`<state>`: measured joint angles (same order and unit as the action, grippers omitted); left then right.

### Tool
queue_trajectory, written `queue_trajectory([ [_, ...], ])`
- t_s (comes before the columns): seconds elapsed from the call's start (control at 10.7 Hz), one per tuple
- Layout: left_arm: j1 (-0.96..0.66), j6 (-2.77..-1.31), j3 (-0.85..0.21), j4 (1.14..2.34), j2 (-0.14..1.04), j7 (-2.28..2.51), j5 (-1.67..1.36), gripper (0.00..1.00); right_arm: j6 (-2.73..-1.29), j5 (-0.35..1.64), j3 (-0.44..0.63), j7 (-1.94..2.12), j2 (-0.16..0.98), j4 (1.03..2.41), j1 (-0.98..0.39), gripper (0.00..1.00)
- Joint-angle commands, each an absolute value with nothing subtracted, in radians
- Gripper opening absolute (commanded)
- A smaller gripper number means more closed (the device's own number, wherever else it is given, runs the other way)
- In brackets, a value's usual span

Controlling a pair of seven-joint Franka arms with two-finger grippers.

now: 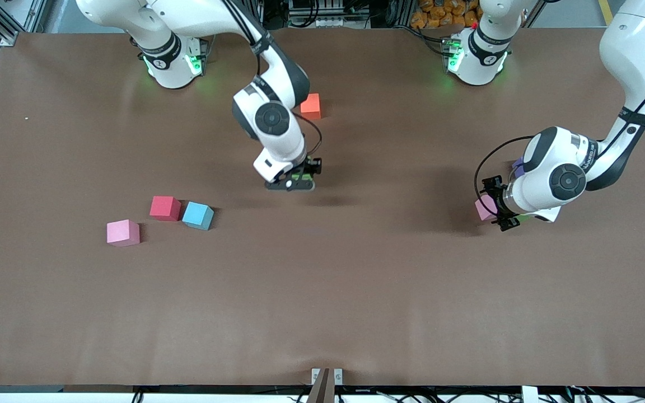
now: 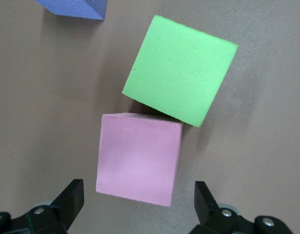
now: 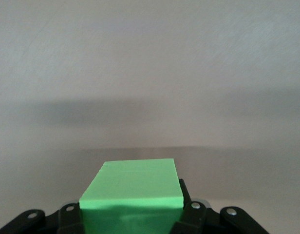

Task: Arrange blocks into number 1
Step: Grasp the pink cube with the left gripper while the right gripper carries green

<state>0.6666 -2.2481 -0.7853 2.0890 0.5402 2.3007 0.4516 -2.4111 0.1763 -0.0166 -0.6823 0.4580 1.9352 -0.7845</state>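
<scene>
My right gripper (image 1: 295, 182) hangs over the middle of the table, shut on a green block (image 3: 133, 192); its fingers (image 3: 194, 214) press the block's two sides. My left gripper (image 1: 496, 204) is open at the left arm's end of the table. Its fingertips (image 2: 72, 195) stand wide on either side of a pink block (image 2: 139, 158) without touching it. A second green block (image 2: 180, 69) lies corner to edge against that pink block (image 1: 484, 208), and a purple block (image 2: 74, 7) lies a little apart from them.
An orange block (image 1: 311, 106) lies close to the right arm's elbow. Toward the right arm's end, a red block (image 1: 165, 207) and a light blue block (image 1: 197, 215) sit side by side. Another pink block (image 1: 123, 233) lies nearer the front camera.
</scene>
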Motion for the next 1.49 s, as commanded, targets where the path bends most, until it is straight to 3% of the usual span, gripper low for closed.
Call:
queue_trajectory([
  [0.0, 0.675, -2.264, -0.769, 2.108, 0.546, 2.335, 0.494, 1.00, -2.483, 0.184, -0.055, -0.690, 0.344, 2.086, -0.795, 0.62],
  [0.56, 0.676, -2.299, -0.741, 2.108, 0.561, 2.335, 0.509, 1.00, -2.600, 0.178, -0.049, -0.878, 0.318, 2.226, -0.965, 0.61],
  [0.65, 0.683, -2.299, -0.741, 2.108, 0.561, 2.335, 0.511, 0.55, -2.600, 0.175, -0.048, -0.944, 0.321, 2.233, -0.998, 0.61],
  [0.74, 0.681, -2.299, -0.741, 2.106, 0.561, 2.335, 0.511, 0.01, -2.600, 0.172, -0.046, -0.987, 0.324, 2.235, -1.014, 0.61],
  [1.12, 0.672, -2.299, -0.744, 2.106, 0.555, 2.333, 0.531, 0.00, -2.597, 0.169, -0.048, -1.002, 0.327, 2.243, -1.019, 0.61],
  [1.4, 0.652, -2.299, -0.810, 2.092, 0.535, 2.252, 0.557, 0.00, -2.599, 0.129, -0.046, -1.000, 0.333, 2.243, -1.012, 0.61],
])
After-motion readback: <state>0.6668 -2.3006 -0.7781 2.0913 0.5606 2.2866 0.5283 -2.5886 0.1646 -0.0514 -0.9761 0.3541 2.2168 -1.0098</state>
